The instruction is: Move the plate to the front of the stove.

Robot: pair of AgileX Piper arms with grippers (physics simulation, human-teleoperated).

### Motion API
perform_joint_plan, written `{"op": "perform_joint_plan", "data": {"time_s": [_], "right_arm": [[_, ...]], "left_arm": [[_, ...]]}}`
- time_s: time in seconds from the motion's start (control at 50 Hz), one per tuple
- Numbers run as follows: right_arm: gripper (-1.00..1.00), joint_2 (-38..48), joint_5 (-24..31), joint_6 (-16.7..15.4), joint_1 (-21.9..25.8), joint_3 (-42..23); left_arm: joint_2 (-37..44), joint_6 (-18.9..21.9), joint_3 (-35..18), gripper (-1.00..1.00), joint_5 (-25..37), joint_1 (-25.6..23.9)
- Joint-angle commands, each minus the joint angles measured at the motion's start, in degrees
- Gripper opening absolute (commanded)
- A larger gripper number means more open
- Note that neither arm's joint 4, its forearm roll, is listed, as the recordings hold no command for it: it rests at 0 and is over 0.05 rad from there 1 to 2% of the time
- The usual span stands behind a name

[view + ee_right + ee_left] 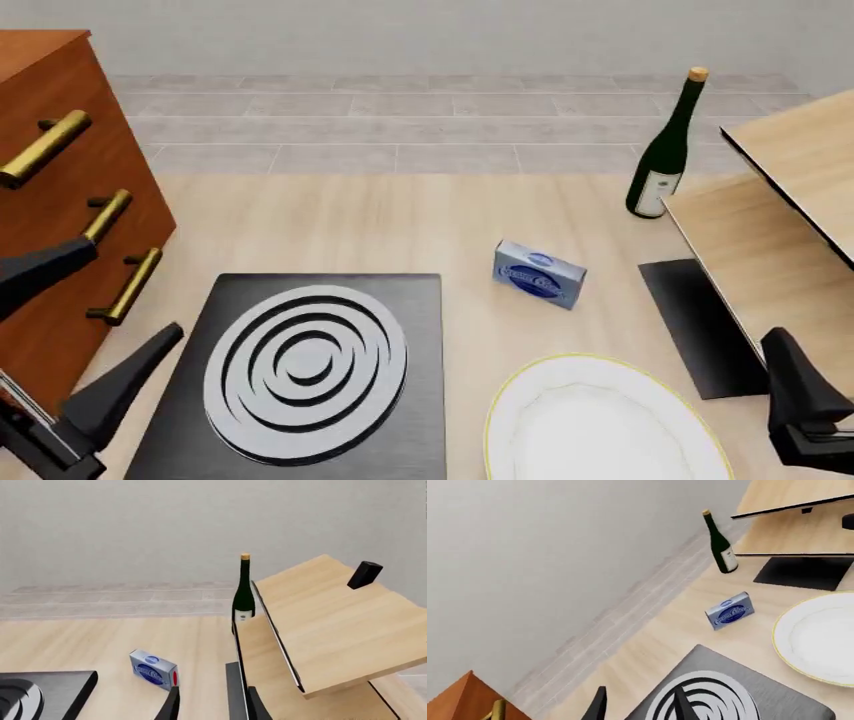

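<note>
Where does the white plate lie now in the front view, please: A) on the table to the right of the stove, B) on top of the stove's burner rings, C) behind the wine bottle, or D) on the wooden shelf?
A: the plate rests on the bare table to the right of the stove, near the front edge and apart from the burner rings.

Open tabletop [374,225] is left beyond the stove [314,375], bounded by the drawer cabinet [60,200] at the left edge and the small box [539,274], bottle [665,150] and wooden shelf [787,230] rightward.
</note>
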Motion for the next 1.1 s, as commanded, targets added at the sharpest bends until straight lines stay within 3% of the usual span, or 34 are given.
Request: {"op": "perform_joint_plan", "data": {"time_s": [0.02, 0.6, 0.74, 0.78, 0.8, 1.1], "right_arm": [[1.00, -0.02, 0.01, 0.37, -0.20, -0.09], [1.00, -0.02, 0.76, 0.14, -0.39, -0.21], [1.00, -0.02, 0.90, 0.48, -0.38, -0.19], [1.00, -0.02, 0.81, 0.53, -0.50, -0.11], [1.00, -0.02, 0.88, 0.68, -0.64, -0.06], [1.00, -0.02, 1.13, 0.74, -0.22, -0.04]], "left_arm": [[7.59, 7.88, -4.63, 1.00, 0.07, -7.49], [29.87, 16.83, -12.20, 1.00, -4.41, -23.76], [35.16, 16.45, -14.93, 1.00, -4.74, -28.10], [36.05, 16.41, -16.16, 1.00, -4.31, -28.99], [39.20, 17.06, -18.68, 1.00, -2.98, -31.93], [46.26, 20.48, -22.38, 1.00, -2.00, -37.96]]}}
